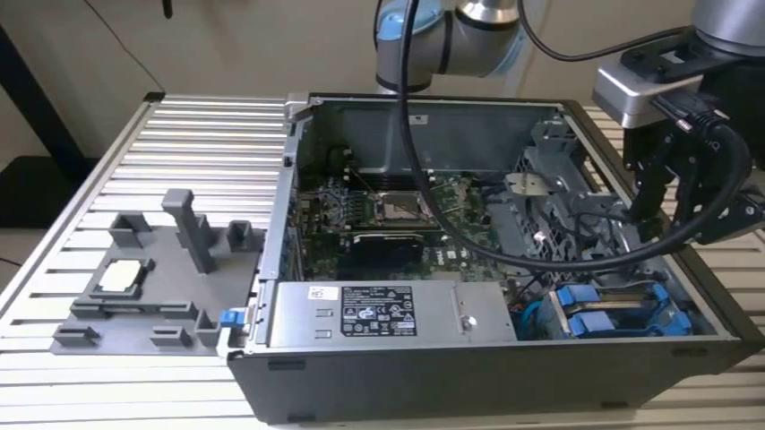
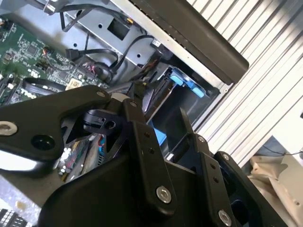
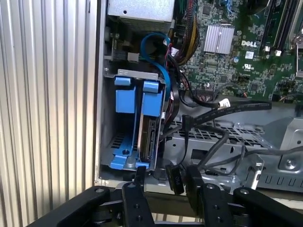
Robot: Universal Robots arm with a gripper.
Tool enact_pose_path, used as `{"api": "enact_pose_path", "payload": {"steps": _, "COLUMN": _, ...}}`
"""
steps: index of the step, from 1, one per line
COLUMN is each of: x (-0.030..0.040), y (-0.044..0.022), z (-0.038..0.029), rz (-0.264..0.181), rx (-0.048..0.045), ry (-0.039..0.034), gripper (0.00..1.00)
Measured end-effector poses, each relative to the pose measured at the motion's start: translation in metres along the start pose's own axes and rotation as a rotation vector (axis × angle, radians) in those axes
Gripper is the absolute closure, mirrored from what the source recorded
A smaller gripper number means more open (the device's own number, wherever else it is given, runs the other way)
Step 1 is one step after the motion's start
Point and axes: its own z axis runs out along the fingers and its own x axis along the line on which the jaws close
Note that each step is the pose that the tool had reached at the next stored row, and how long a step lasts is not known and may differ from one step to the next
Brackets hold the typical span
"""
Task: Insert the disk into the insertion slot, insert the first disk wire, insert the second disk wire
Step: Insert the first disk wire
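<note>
This is a robotics lab bench set up for computer assembly work. The worktop is a silver ribbed aluminium-profile table (image 1: 192,134) standing before a plain beige wall (image 1: 263,45). Toward the exterior view's right, an open black metal computer case (image 1: 478,385) lies on the table. It exposes a green circuit motherboard (image 1: 395,210) and, at its near right corner, a dark grey metal drive bay with blue plastic rails (image 1: 667,309). On the exterior view's left sits a flat grey plastic fixture plate with upright holders (image 1: 156,300). At the far side rises a silver-grey industrial robot arm with pale blue joint caps (image 1: 442,40), and thick black cables (image 1: 410,134) loop from it over the case.
</note>
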Motion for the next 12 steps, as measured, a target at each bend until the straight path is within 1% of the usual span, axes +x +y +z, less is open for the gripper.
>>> {"api": "enact_pose_path", "payload": {"steps": 3, "x": -0.0014, "y": 0.0011, "z": 0.0015, "rz": -0.003, "rx": 0.0031, "ry": 0.0117, "gripper": 0.53}}
{"api": "enact_pose_path", "payload": {"steps": 10, "x": -0.0016, "y": 0.0011, "z": 0.0017, "rz": -0.003, "rx": 0.0043, "ry": 0.0128, "gripper": 0.53}}
{"api": "enact_pose_path", "payload": {"steps": 11, "x": -0.0016, "y": 0.0011, "z": 0.0016, "rz": -0.003, "rx": 0.0043, "ry": 0.0129, "gripper": 0.55}}
{"api": "enact_pose_path", "payload": {"steps": 12, "x": -0.0016, "y": 0.0011, "z": 0.0017, "rz": -0.003, "rx": 0.0043, "ry": 0.0129, "gripper": 0.55}}
